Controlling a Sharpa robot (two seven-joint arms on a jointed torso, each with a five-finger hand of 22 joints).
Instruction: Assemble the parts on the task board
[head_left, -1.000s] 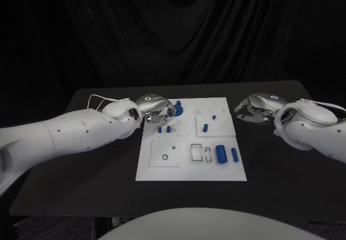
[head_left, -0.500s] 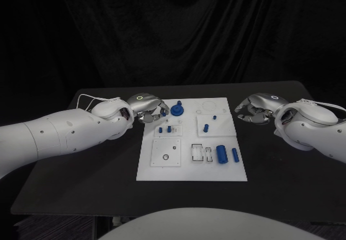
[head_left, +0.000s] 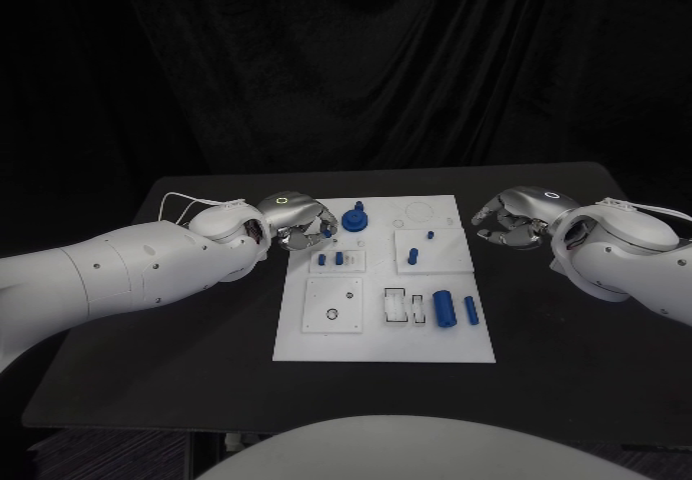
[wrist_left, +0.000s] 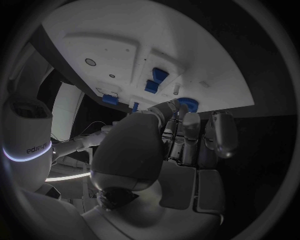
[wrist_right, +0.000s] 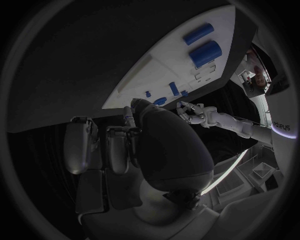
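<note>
**A:** Where's everything sitting right now?

**B:** The task board (head_left: 382, 325) lies flat mid-table (head_left: 188, 340). A blue knob-shaped part (head_left: 355, 217) stands near its far left corner, two small blue pegs (head_left: 330, 259) just in front of it, and two blue cylinders (head_left: 456, 309) lie side by side toward the near right.

**A:** And the hands?

**B:** Left hand (head_left: 299, 222) hovers at the board's far left edge, right beside the knob, fingers curled in; there's a small blue peg in them. Right hand (head_left: 508, 218) hangs off the board's right edge, fingers curled too, but holding nothing.
</note>
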